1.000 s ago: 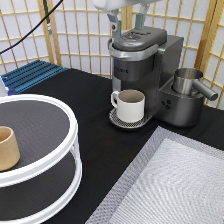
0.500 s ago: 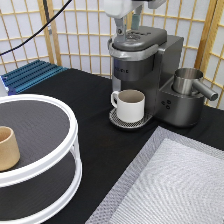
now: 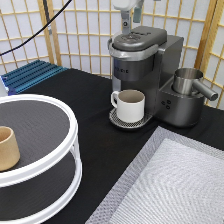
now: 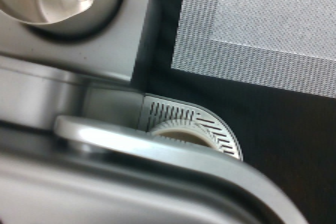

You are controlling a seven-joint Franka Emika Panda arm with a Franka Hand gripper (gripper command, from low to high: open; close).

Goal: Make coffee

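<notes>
1. You cannot see the coffee pod in either view, so its place and which way it points cannot be told.
2. Your gripper (image 3: 131, 19) hangs just above the closed lid of the coffee maker (image 3: 145, 70), with its fingers a little apart and nothing between them.
3. The white mug (image 3: 130, 105) sits on the drip tray (image 4: 196, 125).

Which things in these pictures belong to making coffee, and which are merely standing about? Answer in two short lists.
Part of the job:
- gripper, above the machine's lid
- coffee machine, lid shut
- white mug on its drip tray
No coffee pod is visible.

Just standing about:
- tan cup on the white two-tier stand
- metal jug
- grey mat
- blue rack
</notes>
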